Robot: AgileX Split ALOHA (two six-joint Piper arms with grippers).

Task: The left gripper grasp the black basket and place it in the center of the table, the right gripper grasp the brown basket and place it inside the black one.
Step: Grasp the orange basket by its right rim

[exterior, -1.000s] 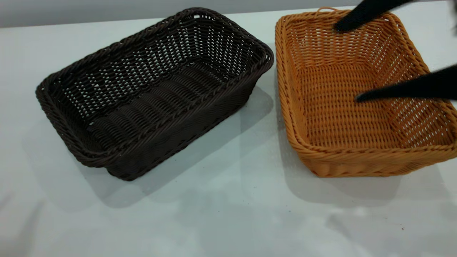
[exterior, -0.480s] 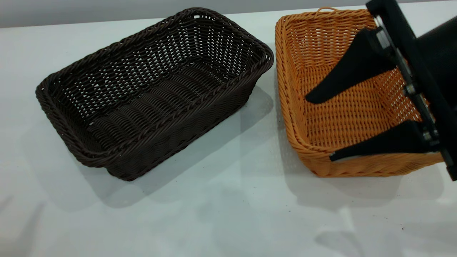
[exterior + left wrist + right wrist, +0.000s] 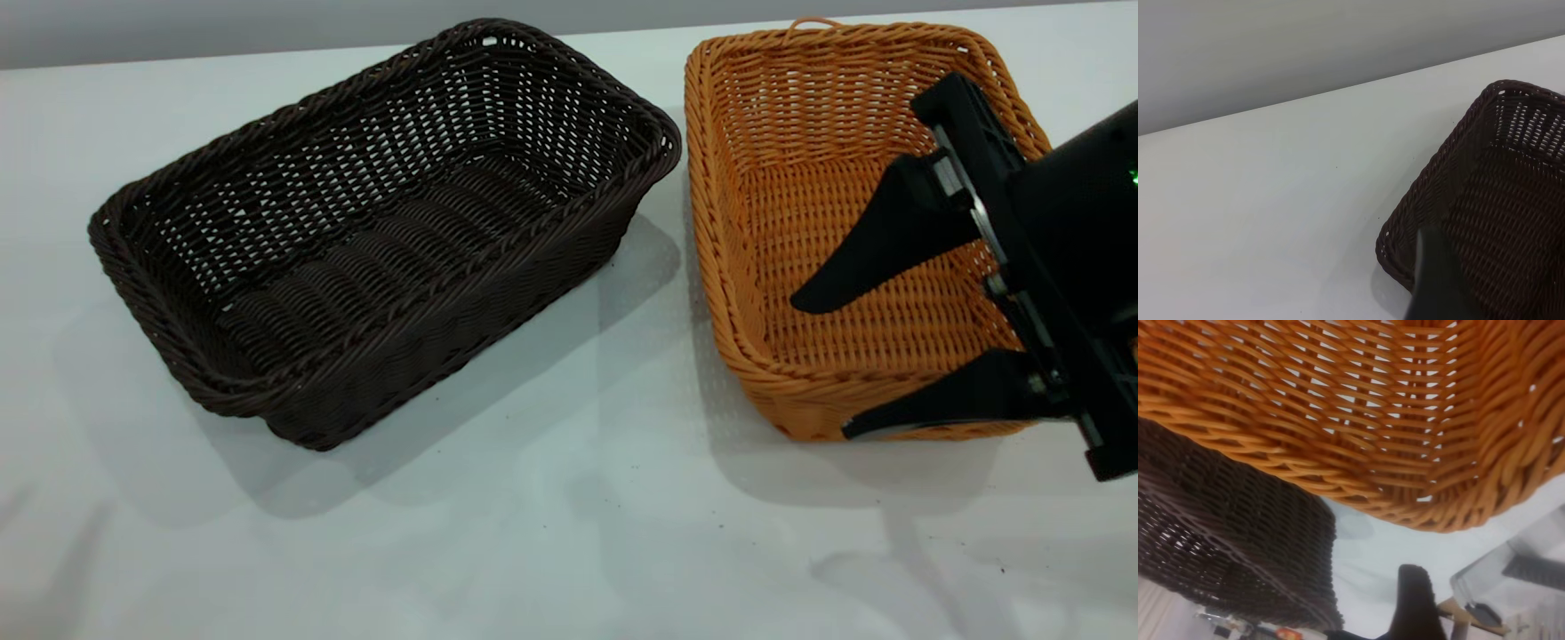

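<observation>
The right gripper (image 3: pixel 818 366) has its jaws spread wide across the near short wall of the brown basket (image 3: pixel 782 222), one finger inside, one outside. Beyond the jaws, the black basket (image 3: pixel 382 231) rests on the desk (image 3: pixel 569 533). Only one finger of the left gripper (image 3: pixel 1435 287) shows, over the black basket's corner, so its jaws cannot be judged.

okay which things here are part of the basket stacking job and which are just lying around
Part of the job: black basket, brown basket, right gripper open astride the brown basket's near wall, left gripper, table.
Lying about: clear plastic container, assorted clutter.
</observation>
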